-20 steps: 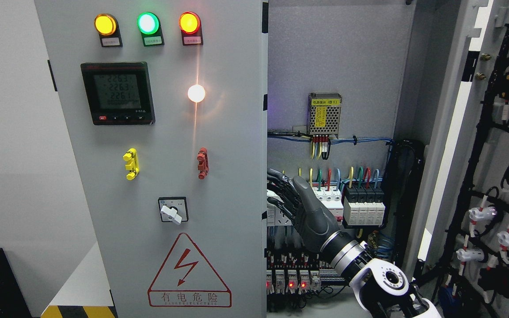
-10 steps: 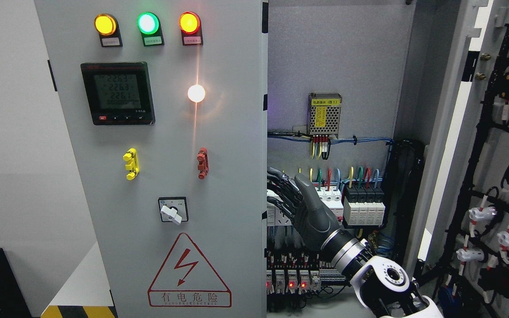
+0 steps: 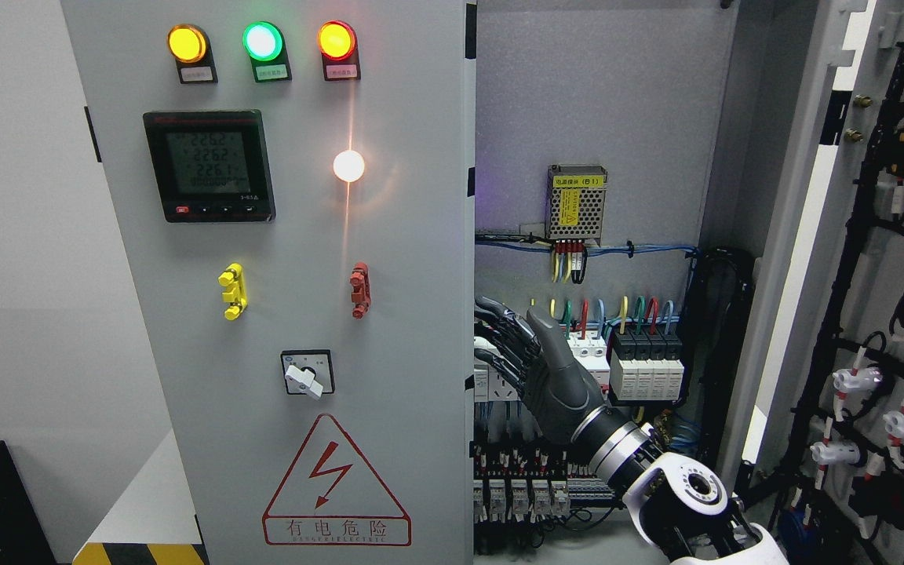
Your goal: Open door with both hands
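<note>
Now the right hand (image 3: 534,361) reaches behind the edge of the gray left door (image 3: 389,314); its fingers (image 3: 499,326) are there, but I cannot tell if they grip it.

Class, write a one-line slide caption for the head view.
Right hand reaches behind the edge of the closed left door; right door already open.

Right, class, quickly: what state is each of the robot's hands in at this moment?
Left hand: not in view.
Right hand: fingers reach behind the free edge of the left door; whether they grip it cannot be told.
</note>
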Robot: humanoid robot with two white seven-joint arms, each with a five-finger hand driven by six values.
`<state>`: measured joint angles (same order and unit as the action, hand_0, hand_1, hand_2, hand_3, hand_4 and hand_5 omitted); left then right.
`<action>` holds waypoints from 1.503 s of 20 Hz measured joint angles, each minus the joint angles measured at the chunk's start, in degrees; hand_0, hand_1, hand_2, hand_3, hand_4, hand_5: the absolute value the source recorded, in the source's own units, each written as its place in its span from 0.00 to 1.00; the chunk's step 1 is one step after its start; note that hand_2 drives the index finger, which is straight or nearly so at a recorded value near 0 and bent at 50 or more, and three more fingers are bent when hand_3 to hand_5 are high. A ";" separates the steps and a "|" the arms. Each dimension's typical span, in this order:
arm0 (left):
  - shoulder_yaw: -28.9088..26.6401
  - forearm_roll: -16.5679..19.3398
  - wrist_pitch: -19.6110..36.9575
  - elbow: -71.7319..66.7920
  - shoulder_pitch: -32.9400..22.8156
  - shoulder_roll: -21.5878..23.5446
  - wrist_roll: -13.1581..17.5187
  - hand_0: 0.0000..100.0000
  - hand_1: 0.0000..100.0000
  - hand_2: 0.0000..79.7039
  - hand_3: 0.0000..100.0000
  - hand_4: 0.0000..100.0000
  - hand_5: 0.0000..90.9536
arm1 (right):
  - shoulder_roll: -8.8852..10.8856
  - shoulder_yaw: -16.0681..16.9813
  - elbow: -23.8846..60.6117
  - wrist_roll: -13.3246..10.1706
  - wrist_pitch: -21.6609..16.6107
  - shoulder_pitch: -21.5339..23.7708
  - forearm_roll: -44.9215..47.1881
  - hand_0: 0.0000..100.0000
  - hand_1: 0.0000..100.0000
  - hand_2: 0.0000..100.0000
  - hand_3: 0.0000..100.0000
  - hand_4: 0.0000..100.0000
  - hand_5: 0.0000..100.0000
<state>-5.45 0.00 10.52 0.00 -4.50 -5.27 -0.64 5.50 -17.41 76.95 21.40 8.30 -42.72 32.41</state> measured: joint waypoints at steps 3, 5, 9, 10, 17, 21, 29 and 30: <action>0.00 0.00 0.00 0.00 0.00 0.00 0.01 0.00 0.00 0.00 0.00 0.00 0.00 | 0.03 0.00 -0.49 0.43 0.00 -0.34 0.09 0.19 0.00 0.00 0.00 0.00 0.00; 0.00 0.00 0.00 0.00 0.01 0.00 0.00 0.00 0.00 0.00 0.00 0.00 0.00 | 0.04 0.00 -0.89 0.83 0.00 -0.73 0.13 0.19 0.00 0.00 0.00 0.00 0.00; 0.00 0.00 0.00 0.00 0.01 0.00 0.01 0.00 0.00 0.00 0.00 0.00 0.00 | 0.07 0.00 -1.60 1.70 0.00 -1.25 0.20 0.19 0.00 0.00 0.00 0.00 0.00; 0.00 0.00 0.00 0.00 0.01 0.00 0.01 0.00 0.00 0.00 0.00 0.00 0.00 | 0.07 0.00 -1.75 1.81 0.00 -1.37 0.22 0.19 0.00 0.00 0.00 0.00 0.00; 0.00 0.00 0.00 0.00 0.02 0.00 0.00 0.00 0.00 0.00 0.00 0.00 0.00 | 0.09 0.00 -2.43 2.75 0.00 -1.69 0.32 0.19 0.00 0.00 0.00 0.00 0.00; 0.00 0.00 0.00 0.00 0.01 0.00 0.00 0.00 0.00 0.00 0.00 0.00 0.00 | 0.10 0.00 -2.63 3.52 0.00 -1.97 0.34 0.19 0.00 0.00 0.00 0.00 0.00; 0.00 0.00 0.00 0.00 0.02 0.00 0.01 0.00 0.00 0.00 0.00 0.00 0.00 | 0.10 0.01 -2.92 4.37 0.00 -2.52 0.36 0.19 0.00 0.00 0.00 0.00 0.00; 0.00 0.00 0.00 0.00 0.02 0.00 0.01 0.00 0.00 0.00 0.00 0.00 0.00 | 0.10 0.01 -2.98 4.39 0.00 -2.58 0.37 0.19 0.00 0.00 0.00 0.00 0.00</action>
<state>-5.45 0.00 10.52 0.00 -4.48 -5.27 -0.64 5.59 -17.40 73.97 25.79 8.30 -45.30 32.78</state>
